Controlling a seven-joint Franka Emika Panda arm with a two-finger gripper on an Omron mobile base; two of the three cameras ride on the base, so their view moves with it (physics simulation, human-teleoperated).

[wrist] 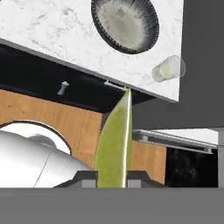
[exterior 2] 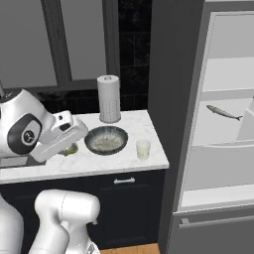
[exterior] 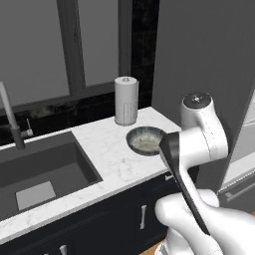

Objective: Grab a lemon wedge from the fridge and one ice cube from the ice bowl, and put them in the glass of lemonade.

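We see the gripper (wrist: 113,177) clamping the lemon wedge (wrist: 114,144); bowl (exterior 2: 105,139) and glass (exterior 2: 143,149) sit near the counter's (exterior 2: 119,163) right edge beside the open fridge (exterior 2: 218,124)

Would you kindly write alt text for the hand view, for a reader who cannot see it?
A yellowish-green lemon wedge stands pinched in the tool, seen from above the kitchen. Beyond it lies a white marble counter with the dark ice bowl and, nearer the counter's corner, the glass of lemonade. Under the counter are dark cabinets and a wooden floor.

You're looking at a white marble counter (exterior: 107,149) running over dark navy cabinets (exterior 2: 124,203), a window (exterior: 45,45) filling the upper left, and a sink (exterior: 40,174) sitting at lower left.
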